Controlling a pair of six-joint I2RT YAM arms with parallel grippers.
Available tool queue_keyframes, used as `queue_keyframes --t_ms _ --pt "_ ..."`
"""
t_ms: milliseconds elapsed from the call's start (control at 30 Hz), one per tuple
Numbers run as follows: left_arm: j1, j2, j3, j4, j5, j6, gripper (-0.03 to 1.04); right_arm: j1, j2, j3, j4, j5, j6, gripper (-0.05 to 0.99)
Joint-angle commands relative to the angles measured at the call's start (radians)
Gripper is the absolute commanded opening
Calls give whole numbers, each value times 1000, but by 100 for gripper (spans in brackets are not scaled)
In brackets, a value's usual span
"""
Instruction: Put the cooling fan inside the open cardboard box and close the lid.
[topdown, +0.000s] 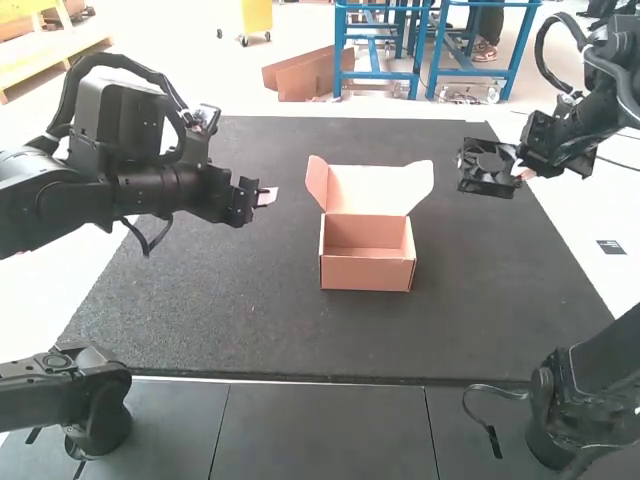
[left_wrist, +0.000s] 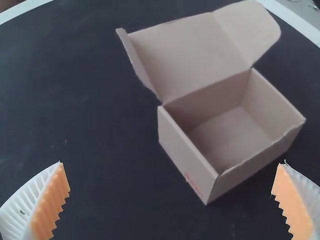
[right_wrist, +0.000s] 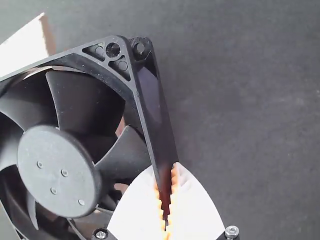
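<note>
A small brown cardboard box (topdown: 366, 252) stands open in the middle of the black mat, its lid (topdown: 368, 187) tipped up at the back; inside it looks bare (left_wrist: 227, 137). The black square cooling fan (topdown: 487, 167) is at the mat's far right, lifted on edge. My right gripper (topdown: 524, 172) is shut on the fan's frame (right_wrist: 152, 120), its orange pads pinching one side wall (right_wrist: 166, 200). My left gripper (topdown: 262, 196) hovers left of the box, open, with its orange-padded fingers (left_wrist: 49, 200) spread wide and nothing between them.
The black mat (topdown: 200, 300) covers most of the table, with white table surface beyond its right edge (topdown: 600, 250). A small dark tag (topdown: 611, 246) lies on that white strip. Arm bases stand at the front corners.
</note>
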Motion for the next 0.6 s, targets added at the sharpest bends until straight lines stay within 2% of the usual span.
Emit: queue_keyframes --t_ms 0,300,567 --pt "15 2 -8 9 5 -10 96 76 -51 -3 -9 -38 111 -2" --pt "15 -1 -18 14 5 -7 96 320 -75 -4 -1 -3 222 -2" --pt "10 -5 -14 5 5 2 96 433 -28 -44 36 32 245 -2"
